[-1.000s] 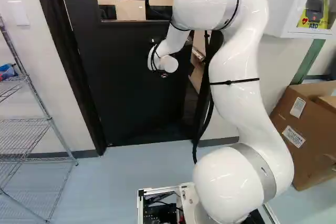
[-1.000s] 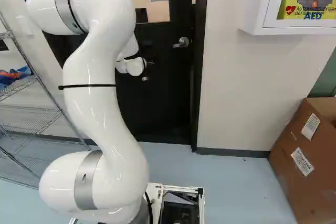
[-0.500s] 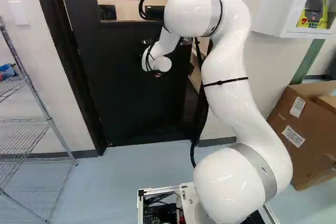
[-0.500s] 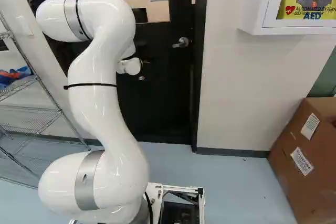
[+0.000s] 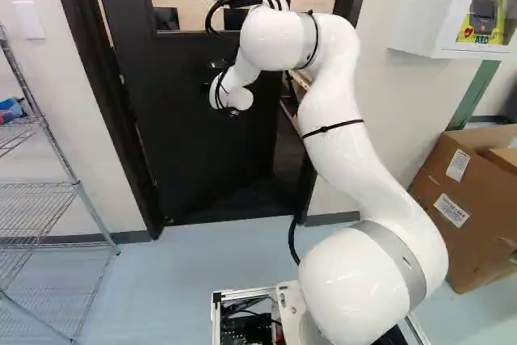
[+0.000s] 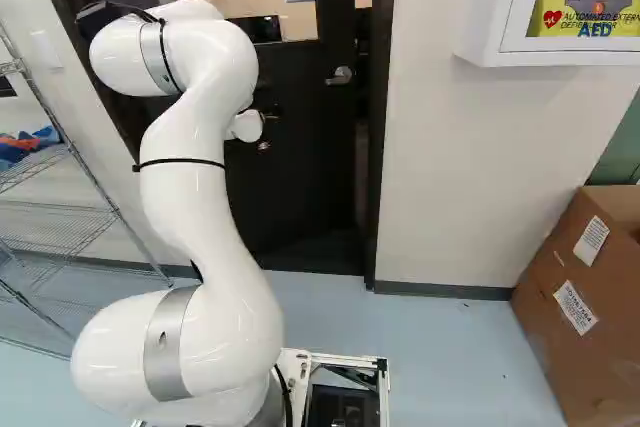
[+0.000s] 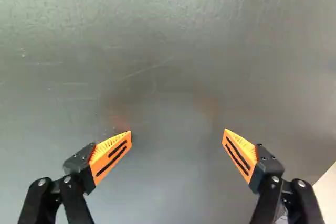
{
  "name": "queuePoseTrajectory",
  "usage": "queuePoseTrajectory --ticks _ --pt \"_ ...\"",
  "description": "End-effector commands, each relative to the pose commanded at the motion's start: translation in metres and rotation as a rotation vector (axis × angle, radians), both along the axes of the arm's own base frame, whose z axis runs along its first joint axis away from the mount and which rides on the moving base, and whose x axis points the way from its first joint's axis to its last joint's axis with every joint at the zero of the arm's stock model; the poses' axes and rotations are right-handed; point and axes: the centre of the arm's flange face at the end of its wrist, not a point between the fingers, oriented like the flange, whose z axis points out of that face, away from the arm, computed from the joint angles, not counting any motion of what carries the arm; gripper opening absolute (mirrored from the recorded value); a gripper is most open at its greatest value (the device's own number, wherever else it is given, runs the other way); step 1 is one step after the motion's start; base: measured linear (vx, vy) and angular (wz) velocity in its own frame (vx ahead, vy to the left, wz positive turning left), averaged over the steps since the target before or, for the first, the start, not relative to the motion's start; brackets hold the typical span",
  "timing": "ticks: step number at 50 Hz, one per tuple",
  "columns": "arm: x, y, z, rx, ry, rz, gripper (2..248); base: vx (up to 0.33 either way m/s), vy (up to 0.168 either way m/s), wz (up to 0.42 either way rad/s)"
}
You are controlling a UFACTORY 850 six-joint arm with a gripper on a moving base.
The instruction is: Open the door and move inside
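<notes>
both the arm [image 5: 343, 151] and the door [image 5: 194, 127] have been moved: the arm has been reached farther forward, and the door has been swung farther inward, so that the gap at its handle side is widened. the base has not been moved.

in the left base view, shelf-like pale edges [image 5: 292, 111] are revealed through that gap, and a black cable [image 5: 293, 240] is seen hanging beside the arm; neither is made out clearly in the right one. the gripper [image 5: 233, 112] is mostly hidden behind the arm's end, close to the door. the door's handle is covered by the arm. a wire rack [image 5: 40, 185] is seen at the left, a box [image 5: 462, 204] at the right.

in the right base view, the handle [image 6: 340, 77] is shown uncovered, on the door below its window [image 6: 285, 22], apart from the arm. a wall cabinet [image 6: 478, 7] is seen above the box.

in the wrist view, the gripper [image 7: 177, 136] is shown with its fingers spread wide and nothing held. the door's dark face is seen ahead; whether it is touched cannot be told.
</notes>
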Motion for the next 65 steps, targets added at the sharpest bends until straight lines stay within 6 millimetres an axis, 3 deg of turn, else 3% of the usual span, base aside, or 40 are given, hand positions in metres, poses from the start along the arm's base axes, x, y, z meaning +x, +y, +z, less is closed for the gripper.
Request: queuePoseTrajectory --ticks 10,28,65 --pt "0.012 0.013 -0.004 0.005 -0.016 0.013 247 0.000 0.000 0.000" --pt "0.012 0.015 -0.004 0.005 -0.017 0.014 247 0.000 0.000 0.000" --pt "-0.053 -0.023 0.012 -0.015 0.053 -0.012 247 0.000 0.000 0.000"
